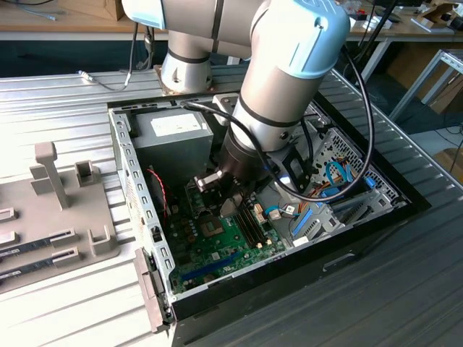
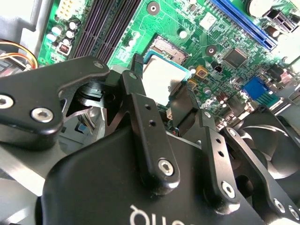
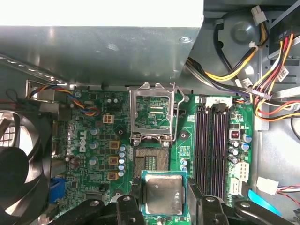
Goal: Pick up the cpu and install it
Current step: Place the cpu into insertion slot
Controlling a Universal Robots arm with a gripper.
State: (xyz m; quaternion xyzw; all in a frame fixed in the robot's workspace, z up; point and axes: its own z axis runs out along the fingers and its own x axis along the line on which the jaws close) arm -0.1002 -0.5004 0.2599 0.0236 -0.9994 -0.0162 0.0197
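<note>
We see the pincer (image 3: 165,199) clamped on the cpu (image 3: 163,194), one finger (image 3: 135,190) on each of two opposite edges, metal lid facing the first wrist camera. The second wrist view gives the same: cpu (image 2: 161,77) held flat between the fingertips (image 2: 136,63), above the green board (image 2: 187,28).

Just beyond the held chip lies the open socket (image 3: 149,161), its load frame (image 3: 153,112) swung up and standing clear. The chip looks close to the socket but not yet seated; we cannot tell the gap.

Beside the socket run the black memory slots (image 3: 213,150). On the opposite side is the fan (image 3: 21,159). Farther off, the grey power supply (image 3: 103,51) and a bundle of wires (image 3: 262,70).

In the exterior view the arm (image 1: 278,108) reaches into the open case (image 1: 145,238), which sits on the worktop (image 1: 58,116).

Our judgement for doing this well: keep the chip level, square its edges to the socket walls, match the notches, and lower without side pressure. A tilted drop risks bending contacts. The raised frame must stay out of the path.
</note>
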